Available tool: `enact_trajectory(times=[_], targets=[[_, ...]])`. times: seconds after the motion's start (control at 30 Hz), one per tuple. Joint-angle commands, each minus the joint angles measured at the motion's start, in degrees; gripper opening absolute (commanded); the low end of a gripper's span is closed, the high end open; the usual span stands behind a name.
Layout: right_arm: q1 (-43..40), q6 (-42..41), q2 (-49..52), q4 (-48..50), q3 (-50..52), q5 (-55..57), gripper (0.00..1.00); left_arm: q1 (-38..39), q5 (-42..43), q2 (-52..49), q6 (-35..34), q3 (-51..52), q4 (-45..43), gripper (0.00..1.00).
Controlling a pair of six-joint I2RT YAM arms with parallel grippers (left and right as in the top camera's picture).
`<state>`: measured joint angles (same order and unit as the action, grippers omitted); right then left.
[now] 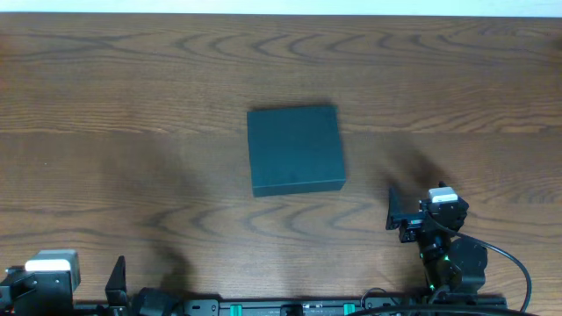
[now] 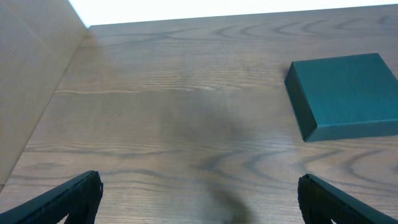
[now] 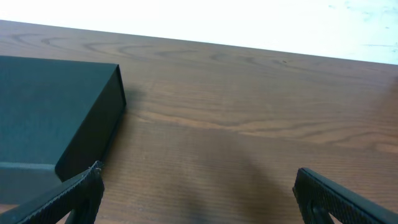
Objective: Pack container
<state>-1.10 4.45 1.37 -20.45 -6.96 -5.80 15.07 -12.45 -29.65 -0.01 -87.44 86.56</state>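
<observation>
The container (image 1: 294,149) is a dark teal-green, square box with its lid shut, lying flat at the middle of the wooden table. It also shows at the right of the left wrist view (image 2: 348,93) and at the left of the right wrist view (image 3: 43,106). My left gripper (image 2: 199,183) is open and empty, high over bare wood well to the near left of the box (image 1: 118,281). My right gripper (image 3: 199,176) is open and empty, just to the near right of the box (image 1: 413,211). Neither touches the box.
A light brown panel (image 2: 31,74) stands along the table's left side in the left wrist view. The table's far edge (image 3: 249,46) meets a white background. No other loose objects show on the wood.
</observation>
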Motion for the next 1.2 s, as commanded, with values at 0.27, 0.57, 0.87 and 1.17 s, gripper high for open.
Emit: enact_trajectory(times=[0.27,0.57,0.87,1.17], targets=[[0.37,0.35,-0.5,0.09,0.81,-0.22,0.99,-5.01,-1.33,4.04,2.32,7.45,-7.82,0.99],[0.37,0.33,-0.5,0.09,0.81,-0.22,0.99,-14.21,5.95,16.87,2.29,44.0,-51.95,0.99],[0.39,0.35,-0.5,0.09,0.81,-0.22,0.99,-16.28,7.5,28.15,2.32,68.06,-67.78,0.98],[0.37,0.33,-0.5,0.09,0.81,-0.22,0.99,-16.35,7.26,29.55,2.6,76.81,-70.84,0.99]])
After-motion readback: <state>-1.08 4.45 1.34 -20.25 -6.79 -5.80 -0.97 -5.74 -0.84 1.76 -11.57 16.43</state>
